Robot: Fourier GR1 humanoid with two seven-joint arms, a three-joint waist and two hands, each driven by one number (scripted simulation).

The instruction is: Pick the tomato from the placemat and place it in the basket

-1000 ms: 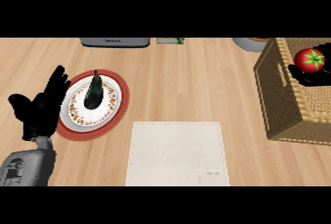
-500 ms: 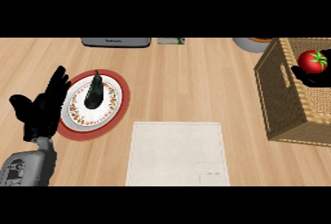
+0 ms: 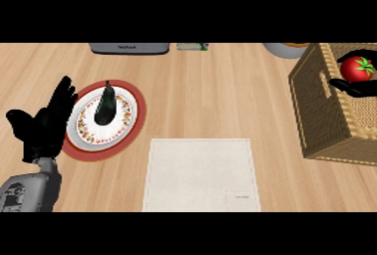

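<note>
Tomato (image 3: 358, 68) over basket (image 3: 318, 107) — right hand (image 3: 358, 88) mostly hidden, grip untellable

Bare placemat (image 3: 200, 174), plate (image 3: 103, 119) left, basket (image 3: 324, 114) right

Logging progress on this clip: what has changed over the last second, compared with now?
Little. The tomato, carried over the basket in the right hand, has shifted slightly toward the view's right and a touch lower; it has not been let go. The left hand stays open beside the plate, the dark vegetable stays on it, and the placemat has not moved.
</note>
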